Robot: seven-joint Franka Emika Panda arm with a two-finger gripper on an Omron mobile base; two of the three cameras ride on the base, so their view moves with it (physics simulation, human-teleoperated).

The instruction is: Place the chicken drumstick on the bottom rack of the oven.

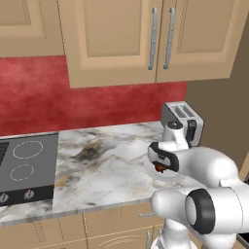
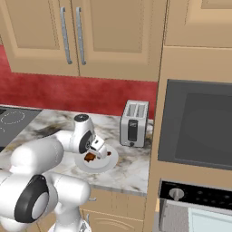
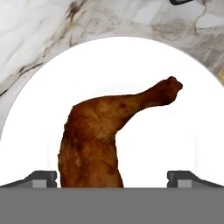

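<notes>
The chicken drumstick [image 3: 98, 140] lies on a white plate [image 3: 131, 65], glossy brown, with its thin bone end pointing to the upper right of the hand view. My gripper [image 3: 114, 178] hangs just over the meaty end. It is open, with one fingertip on each side and a gap left to the meat. From the base cameras, the hand [image 1: 163, 160] hovers low over the drumstick [image 1: 159, 168] on the plate [image 1: 168, 179] near the counter's front edge. The oven [image 2: 174, 217] sits low in the brown column at the right, where a grey sliver shows under a black control strip.
A silver two-slot toaster [image 2: 133, 123] stands behind the plate against the red wall. A black cooktop [image 1: 24, 165] lies at the counter's left end. A dark glass panel [image 2: 199, 127] fills the column above the oven. Wall cabinets [image 1: 155, 39] hang overhead.
</notes>
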